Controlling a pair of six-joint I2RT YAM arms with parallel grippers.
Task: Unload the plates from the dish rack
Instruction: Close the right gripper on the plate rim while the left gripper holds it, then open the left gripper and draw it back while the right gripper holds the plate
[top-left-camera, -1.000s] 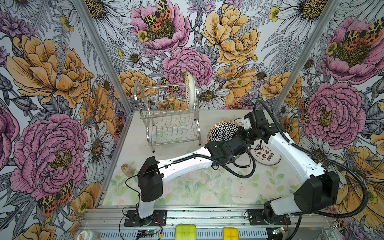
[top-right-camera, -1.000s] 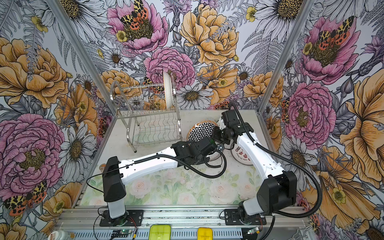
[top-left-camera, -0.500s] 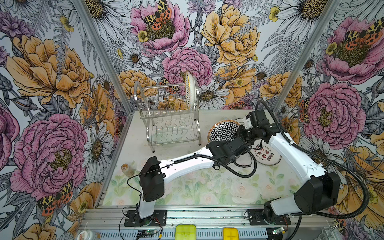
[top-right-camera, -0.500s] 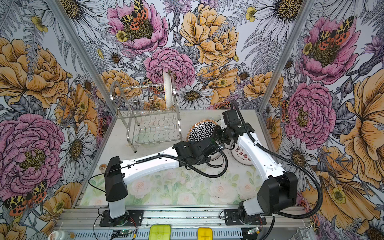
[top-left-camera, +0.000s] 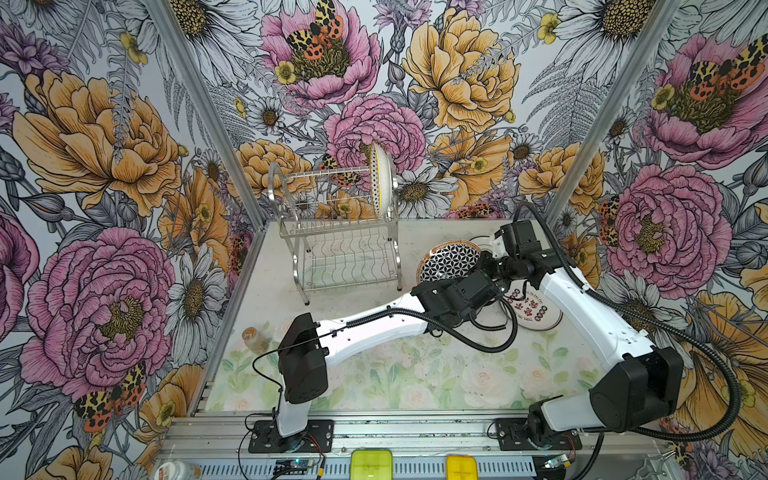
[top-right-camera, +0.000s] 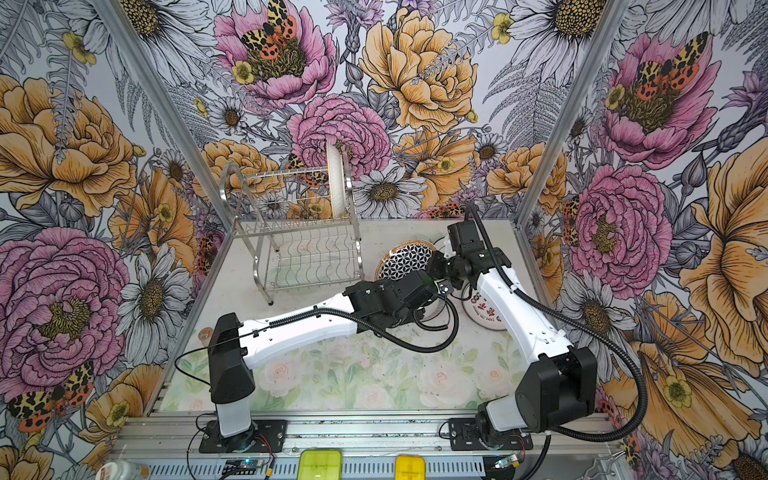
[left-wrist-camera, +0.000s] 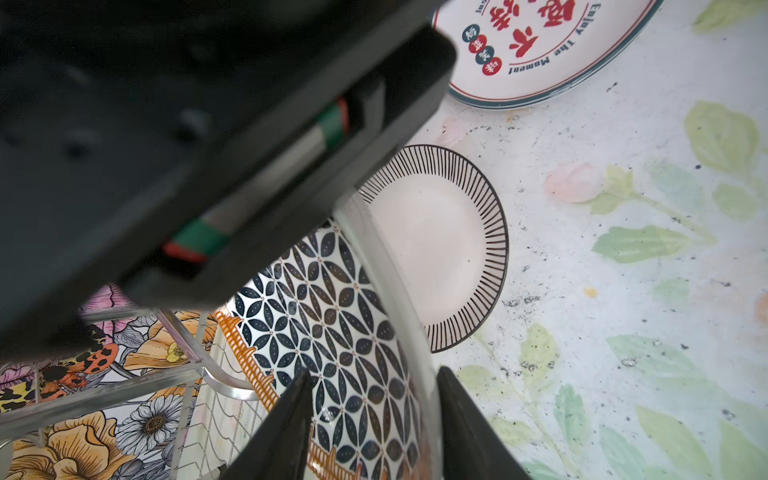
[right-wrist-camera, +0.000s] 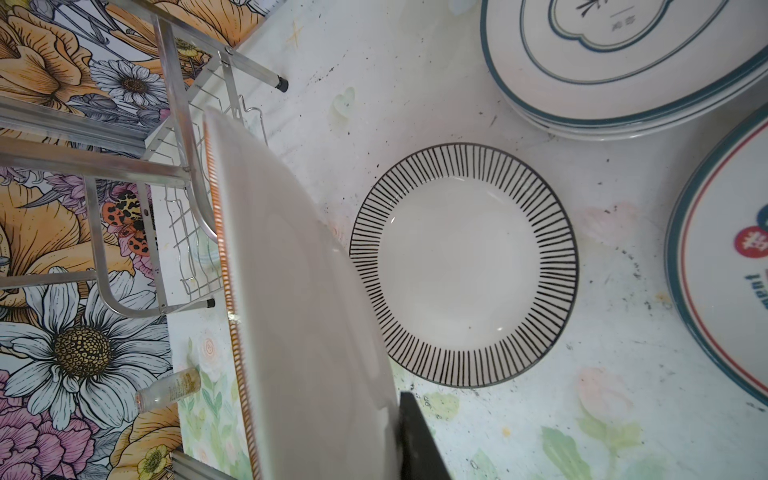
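Observation:
The dish rack (top-left-camera: 336, 245) (top-right-camera: 299, 245) stands at the back with one dotted, yellow-edged plate (top-left-camera: 380, 180) (top-right-camera: 334, 183) upright in its upper tier. To its right a black-and-white flower-patterned plate (top-left-camera: 451, 259) (left-wrist-camera: 332, 332) with an orange rim hangs tilted above the table. My right gripper (top-left-camera: 484, 264) is shut on it; only one finger (right-wrist-camera: 417, 444) shows beside the plate's white underside (right-wrist-camera: 299, 311). My left gripper (left-wrist-camera: 370, 415) stands open, its fingers on either side of the same plate's rim. A black-striped plate (right-wrist-camera: 463, 266) (left-wrist-camera: 440, 245) lies flat below.
A red-character plate (top-left-camera: 536, 311) (left-wrist-camera: 540, 45) lies on the table to the right. A stack of teal-rimmed plates (right-wrist-camera: 623, 83) sits behind it. A small bottle (top-left-camera: 253, 338) (right-wrist-camera: 170, 388) stands by the left wall. Rack legs (right-wrist-camera: 178, 166) are close to the held plate.
My left gripper's jaws have parted from the patterned plate's rim. The right gripper still holds the plate in about the same place.

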